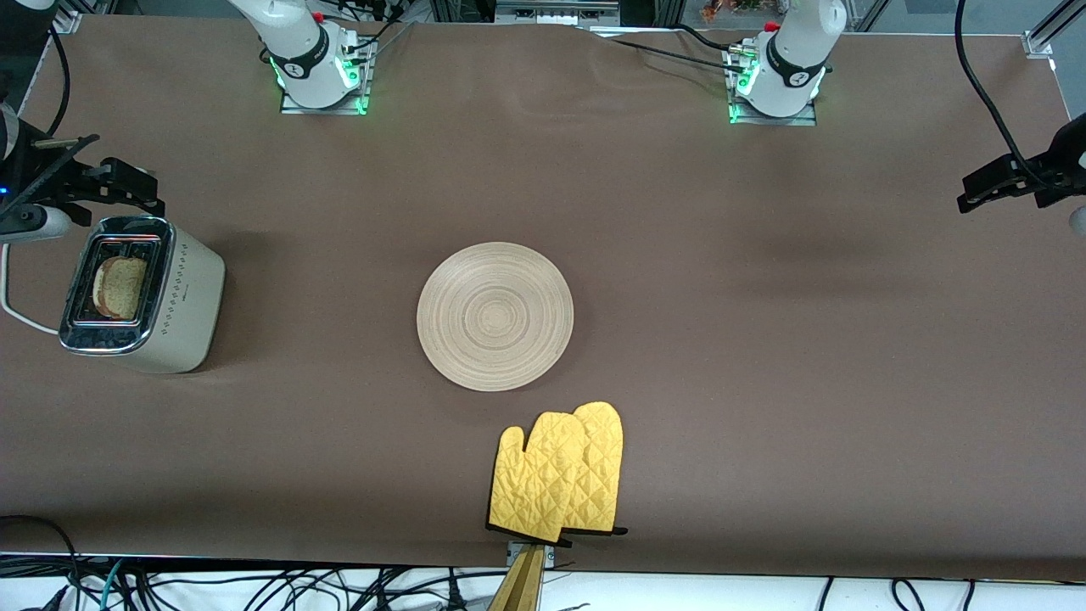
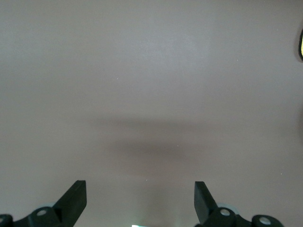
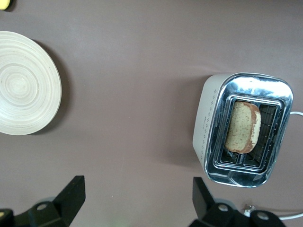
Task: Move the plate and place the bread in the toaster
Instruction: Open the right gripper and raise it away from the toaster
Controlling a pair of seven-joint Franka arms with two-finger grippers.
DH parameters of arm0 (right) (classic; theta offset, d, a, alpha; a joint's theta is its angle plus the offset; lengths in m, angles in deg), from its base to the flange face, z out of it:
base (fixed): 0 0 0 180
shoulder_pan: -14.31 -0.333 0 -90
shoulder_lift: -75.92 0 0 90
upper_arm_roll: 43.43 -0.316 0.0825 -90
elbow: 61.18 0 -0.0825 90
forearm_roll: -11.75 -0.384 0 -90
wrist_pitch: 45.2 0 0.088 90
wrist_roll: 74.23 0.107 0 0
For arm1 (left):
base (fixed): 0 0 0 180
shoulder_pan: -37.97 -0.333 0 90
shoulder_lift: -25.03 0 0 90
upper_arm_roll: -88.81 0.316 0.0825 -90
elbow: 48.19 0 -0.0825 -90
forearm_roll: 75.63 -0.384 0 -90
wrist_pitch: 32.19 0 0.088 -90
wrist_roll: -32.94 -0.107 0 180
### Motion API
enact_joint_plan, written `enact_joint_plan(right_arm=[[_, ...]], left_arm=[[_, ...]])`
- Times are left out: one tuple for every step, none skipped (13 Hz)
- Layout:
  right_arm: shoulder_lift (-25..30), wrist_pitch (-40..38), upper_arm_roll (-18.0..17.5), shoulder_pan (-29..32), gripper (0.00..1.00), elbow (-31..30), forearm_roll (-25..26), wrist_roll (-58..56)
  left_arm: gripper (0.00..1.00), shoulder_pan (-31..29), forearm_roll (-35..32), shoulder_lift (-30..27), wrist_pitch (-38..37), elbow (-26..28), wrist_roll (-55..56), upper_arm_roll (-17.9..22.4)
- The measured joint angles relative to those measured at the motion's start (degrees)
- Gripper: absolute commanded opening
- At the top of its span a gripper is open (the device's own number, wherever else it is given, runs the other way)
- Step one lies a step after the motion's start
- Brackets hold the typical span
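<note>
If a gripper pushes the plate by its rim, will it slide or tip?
The plate looks wooden, flat and shallow, so it would probably slide rather than tip. Its bare, wide shape suggests it is light and stiff. A push off-centre on the round rim may spin it.

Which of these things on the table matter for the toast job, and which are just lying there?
Part of the job:
- plate, bare, mid-table
- bread, already sitting in a slot
- toaster, at the right arm's end of the table

Just lying about:
- yellow oven mitts, nearer the front camera than the plate
</note>
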State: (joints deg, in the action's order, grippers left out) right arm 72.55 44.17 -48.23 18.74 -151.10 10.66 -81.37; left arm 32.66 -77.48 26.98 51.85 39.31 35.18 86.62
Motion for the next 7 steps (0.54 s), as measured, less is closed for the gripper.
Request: enact_joint_plan(right_arm=[[-0.08,-0.03,-0.01,0.01,1.0,0.0,0.0,0.0],[-0.12,-0.04,0.0,0.06,1.0,0.0,0.03,0.0],[-0.17,-0.07,0.0,0.13,1.0,0.0,0.05,0.0],[-0.22,-0.08,0.0,0.19,1.0,0.01,0.06,0.0],[-0.25,-0.08,0.0,0.24,1.0,0.02,0.07,0.0],[-0.27,-0.08,0.0,0.26,1.0,0.02,0.08,0.0],[-0.3,-0.08,0.0,0.28,1.0,0.02,0.08,0.0]], left_arm=[[1.0,0.0,0.0,0.0,0.0,0.0,0.0,0.0],[1.0,0.0,0.0,0.0,0.0,0.0,0.0,0.0],[1.0,0.0,0.0,0.0,0.0,0.0,0.0,0.0],[1.0,0.0,0.0,0.0,0.0,0.0,0.0,0.0],[1.0,0.0,0.0,0.0,0.0,0.0,0.0,0.0],[1.0,-0.01,0.0,0.0,0.0,0.0,0.0,0.0],[1.0,-0.01,0.0,0.0,0.0,0.0,0.0,0.0]])
